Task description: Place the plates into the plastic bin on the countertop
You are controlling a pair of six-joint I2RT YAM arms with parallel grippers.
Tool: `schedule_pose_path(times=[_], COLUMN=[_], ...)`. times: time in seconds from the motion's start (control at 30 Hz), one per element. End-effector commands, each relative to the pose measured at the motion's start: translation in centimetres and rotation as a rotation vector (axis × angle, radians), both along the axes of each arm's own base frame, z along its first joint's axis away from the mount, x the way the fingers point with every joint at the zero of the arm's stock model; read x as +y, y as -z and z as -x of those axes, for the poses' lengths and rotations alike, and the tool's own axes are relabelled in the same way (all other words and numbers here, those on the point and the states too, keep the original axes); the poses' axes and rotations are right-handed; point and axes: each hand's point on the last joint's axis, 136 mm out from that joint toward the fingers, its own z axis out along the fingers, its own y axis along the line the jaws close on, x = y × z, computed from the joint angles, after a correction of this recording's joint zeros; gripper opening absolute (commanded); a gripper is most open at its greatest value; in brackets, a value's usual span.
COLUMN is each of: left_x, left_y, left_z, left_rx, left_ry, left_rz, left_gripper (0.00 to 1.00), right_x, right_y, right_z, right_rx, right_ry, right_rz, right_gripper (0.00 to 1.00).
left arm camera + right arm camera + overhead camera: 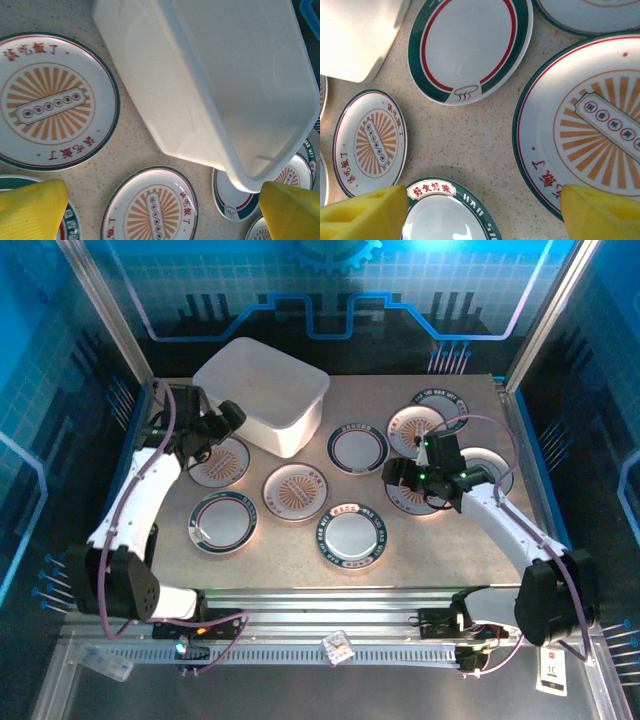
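Note:
The white plastic bin (262, 395) stands at the back left of the beige countertop (440, 550), and its wall (225, 75) looms large in the left wrist view. Several plates lie flat around it, among them an orange-patterned plate (297, 491) and a dark-rimmed plate (350, 536). My left gripper (225, 422) hovers open beside the bin's near left side, above an orange-patterned plate (47, 102); nothing is between its fingertips (30, 210). My right gripper (400, 475) hangs open and empty over bare counter between a dark-rimmed plate (447, 215) and a large orange-patterned plate (590, 120).
One plate (232, 197) lies near the bin's corner. More plates sit at the back right (440, 403) and far right (490, 470). Blue walls and metal rails frame the counter; a metal rail (330, 625) runs along the near edge.

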Motion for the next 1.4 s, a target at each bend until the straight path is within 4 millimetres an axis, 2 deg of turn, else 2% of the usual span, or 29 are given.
schedule_pose_path(times=[0.0, 0.27, 0.37, 0.5, 0.6, 0.77, 1.0, 1.17, 1.37], left_x=[-1.1, -3.1, -3.9, -4.9, -5.1, -4.7, -3.3, -2.2, -0.9], left_y=[-0.6, 2.2, 3.2, 3.2, 2.6, 0.9, -0.8, -1.2, -1.1], left_z=[-1.7, -6.7, -8.1, -9.0, -9.0, -8.0, -6.6, -5.9, -4.8], left_rx=[0.012, 0.106, 0.124, 0.119, 0.093, 0.053, 0.014, 0.006, 0.008], left_ry=[-0.001, 0.024, 0.029, 0.041, 0.05, 0.066, 0.056, 0.05, 0.04], left_rz=[0.036, 0.028, 0.026, 0.031, 0.032, 0.005, -0.02, -0.033, -0.05], left_gripper=[0.99, 0.91, 0.89, 0.87, 0.87, 0.89, 0.91, 0.92, 0.93], right_x=[1.6, 2.8, 4.0, 5.7, 6.4, 6.6, 6.0, 5.7, 5.9], right_y=[0.1, 1.1, 1.1, 2.0, 3.4, 5.3, 6.6, 7.3, 8.3], right_z=[-0.3, -1.9, -3.2, -5.2, -6.4, -7.2, -7.8, -8.3, -7.9], right_rx=[0.034, 0.077, 0.081, 0.129, 0.181, 0.219, 0.232, 0.238, 0.27], right_ry=[-0.021, -0.017, -0.016, -0.003, 0.04, 0.136, 0.233, 0.292, 0.321], right_rz=[-0.049, -0.098, -0.166, -0.252, -0.295, -0.335, -0.321, -0.302, -0.265], right_gripper=[0.8, 0.78, 0.75, 0.67, 0.61, 0.59, 0.57, 0.55, 0.55])
